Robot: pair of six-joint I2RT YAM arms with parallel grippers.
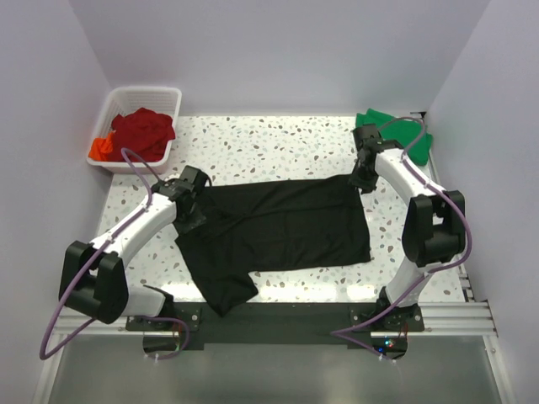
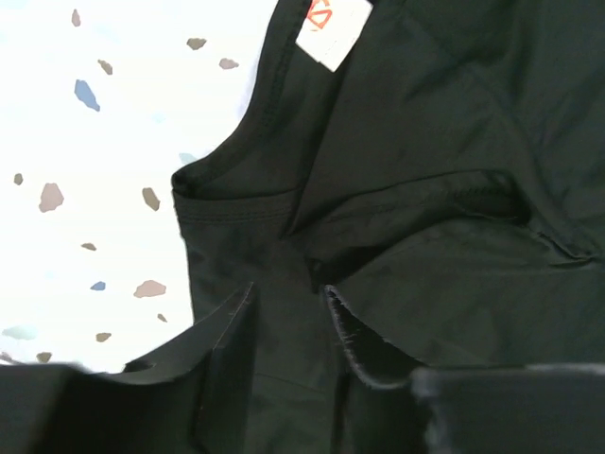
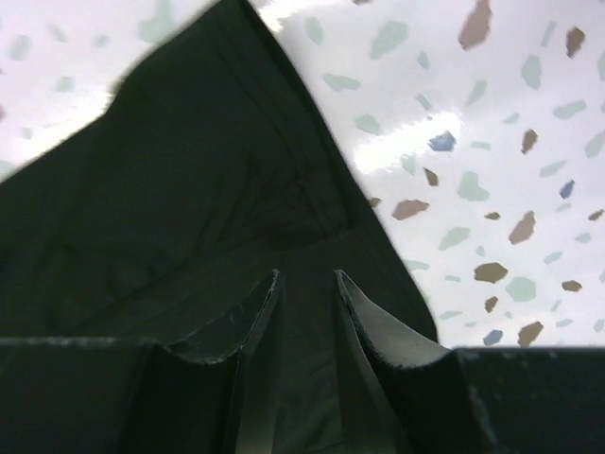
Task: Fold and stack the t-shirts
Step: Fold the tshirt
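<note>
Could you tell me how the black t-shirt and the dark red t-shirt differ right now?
The black t-shirt is spread out on the table between the arms; the dark red t-shirt is bunched in the white basket. Both arms' jaws are at the black one's edges; nothing is near the red one. Both are plain, single-colour fabric.

Four t-shirts: black (image 1: 282, 227), green (image 1: 396, 128), dark red (image 1: 143, 128), orange (image 1: 102, 148); one basket (image 1: 168, 94)

A lab test cell: plain white walls (image 1: 278, 50) enclose a speckled table (image 1: 278, 139) on aluminium rails (image 1: 446, 316).
</note>
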